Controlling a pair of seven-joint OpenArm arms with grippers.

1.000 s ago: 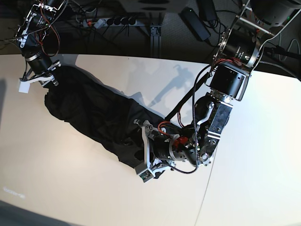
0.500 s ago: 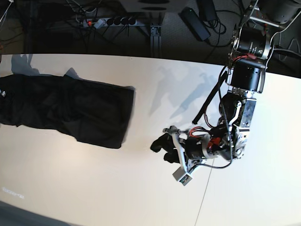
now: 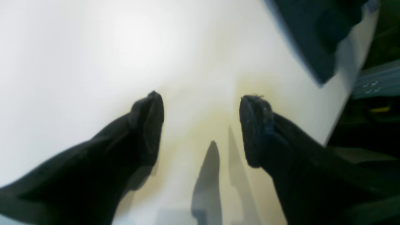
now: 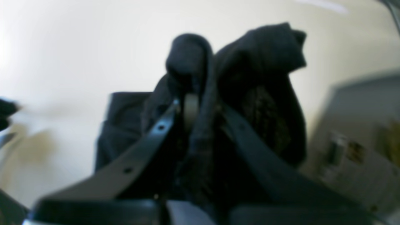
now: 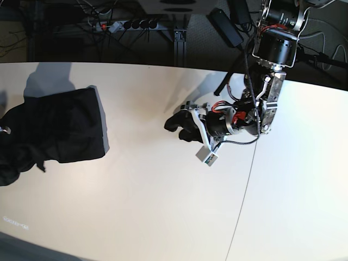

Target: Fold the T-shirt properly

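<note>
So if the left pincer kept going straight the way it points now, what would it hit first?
Probably the bare table. The left pincer is open and empty, angled down at the white surface. The T-shirt lies off to one side, out of its line, though depth is hard to judge.

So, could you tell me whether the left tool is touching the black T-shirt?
Apart: base view shows the open left tool over bare table, the black T-shirt well away.

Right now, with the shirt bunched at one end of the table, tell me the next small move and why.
Probably bring the open left gripper back toward the T-shirt's free edge. It hovers over bare table, apart from the cloth and holding nothing, while the right gripper is shut on a bunched fold, so only one end is held. The shirt lies doubled over, not flat.
</note>
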